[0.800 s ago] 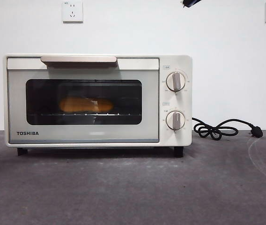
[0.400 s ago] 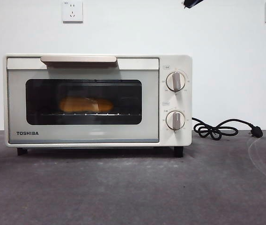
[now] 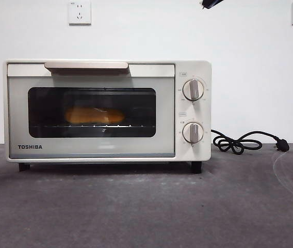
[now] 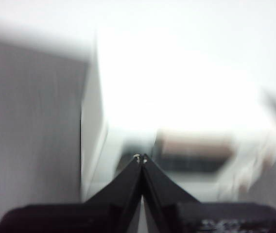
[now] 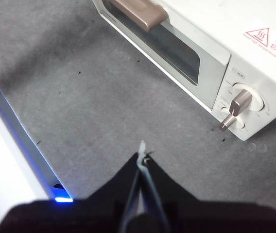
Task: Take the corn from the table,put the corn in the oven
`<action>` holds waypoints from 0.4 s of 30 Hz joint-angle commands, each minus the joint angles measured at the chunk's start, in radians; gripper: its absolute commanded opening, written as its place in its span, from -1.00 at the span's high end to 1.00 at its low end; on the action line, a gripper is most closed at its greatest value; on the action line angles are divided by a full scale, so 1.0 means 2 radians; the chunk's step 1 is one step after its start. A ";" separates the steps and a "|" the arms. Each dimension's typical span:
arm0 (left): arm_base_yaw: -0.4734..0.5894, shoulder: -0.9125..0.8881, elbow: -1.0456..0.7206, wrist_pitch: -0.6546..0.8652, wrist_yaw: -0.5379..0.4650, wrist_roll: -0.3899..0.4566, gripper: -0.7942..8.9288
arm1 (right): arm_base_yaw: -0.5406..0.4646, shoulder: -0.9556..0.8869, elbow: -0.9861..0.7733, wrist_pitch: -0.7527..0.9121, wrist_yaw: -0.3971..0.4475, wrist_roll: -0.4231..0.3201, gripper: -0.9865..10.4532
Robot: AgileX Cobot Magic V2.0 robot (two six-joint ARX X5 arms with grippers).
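On the grey surface (image 3: 146, 206) the oven (image 3: 108, 111) stands with its door closed and the orange corn (image 3: 95, 115) lying dim on its rack behind the glass, so the task looks finished, leaving the left claw (image 4: 141, 158) and right claw (image 5: 143, 156), both pinched together and empty, only to idle.

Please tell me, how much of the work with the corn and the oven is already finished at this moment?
Done: the corn lies on the rack inside the oven, seen through the glass, and the door is closed. In hand: nothing; the left gripper and right gripper are both shut and empty, away from the door. Left: nothing visible; the job looks complete.
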 commanded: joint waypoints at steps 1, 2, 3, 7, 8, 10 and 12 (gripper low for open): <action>-0.004 -0.052 -0.015 0.100 0.002 0.015 0.84 | 0.000 -0.002 0.001 0.003 0.000 0.000 0.83; -0.006 -0.071 -0.028 0.140 0.013 0.032 0.84 | 0.000 -0.002 0.001 0.003 0.000 0.000 0.83; -0.007 -0.085 -0.042 0.170 0.024 0.047 0.84 | 0.000 -0.002 0.001 0.003 0.000 0.000 0.83; -0.008 -0.143 -0.131 0.277 0.047 0.110 0.84 | 0.000 -0.002 0.001 0.003 0.000 0.000 0.83; -0.008 -0.162 -0.165 0.306 0.049 0.124 0.84 | 0.000 -0.002 0.001 0.003 0.000 0.000 0.83; -0.008 -0.190 -0.218 0.345 0.051 0.134 0.84 | 0.000 -0.002 0.001 0.003 0.000 0.000 0.83; -0.008 -0.217 -0.272 0.369 0.050 0.137 0.84 | 0.000 -0.002 0.001 0.003 0.000 0.000 0.83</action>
